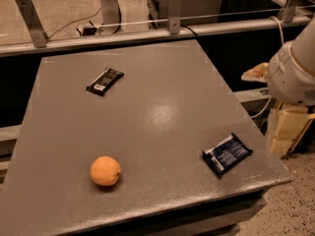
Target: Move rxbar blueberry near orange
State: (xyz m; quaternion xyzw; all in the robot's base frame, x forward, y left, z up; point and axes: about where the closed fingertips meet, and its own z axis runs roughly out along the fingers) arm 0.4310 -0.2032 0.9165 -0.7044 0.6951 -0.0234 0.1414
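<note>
Navy bar [227,154], orange fruit [105,170], cream hand [284,134] right

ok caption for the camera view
Table with rxbar blueberry front right, orange front left, black bar at back; gripper at far right.

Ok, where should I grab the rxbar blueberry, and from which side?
I'd pinch the rxbar blueberry across its narrow width at mid-length, coming straight down: it lies flat and skewed. The gripper shows, far right.
</note>
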